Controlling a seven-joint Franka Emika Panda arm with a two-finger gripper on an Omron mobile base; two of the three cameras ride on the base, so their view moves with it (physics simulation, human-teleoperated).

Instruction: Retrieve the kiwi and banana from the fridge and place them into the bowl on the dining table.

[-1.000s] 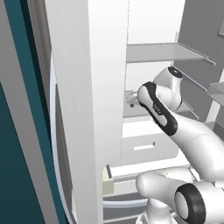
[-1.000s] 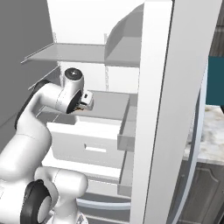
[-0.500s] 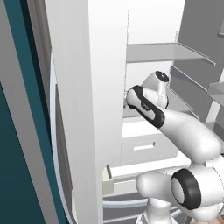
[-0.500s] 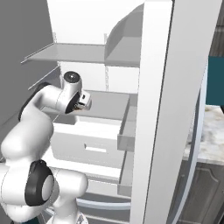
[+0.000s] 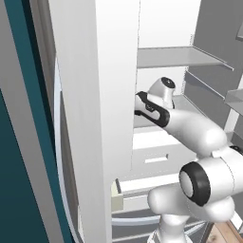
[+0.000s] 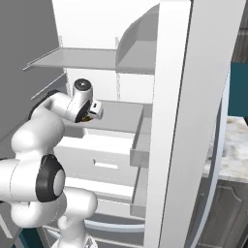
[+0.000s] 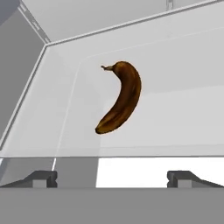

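Gripper (image 7: pixel 112 177) is hanging fully spread, holding nothing, just short of the near edge of the glass shelf (image 7: pixel 183 127). Arm (image 5: pixel 190 128) is reaching into the open fridge (image 6: pixel 174 121). Banana (image 7: pixel 120 98) is lying on that shelf, ahead of the gripper, untouched.

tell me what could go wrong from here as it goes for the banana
1. The banana lies curved on a smooth shelf, apart from the open gripper; a badly centred close could push it away instead of pinching it.
2. The arm reaches into the fridge under an upper shelf; lifting steeply might strike it.
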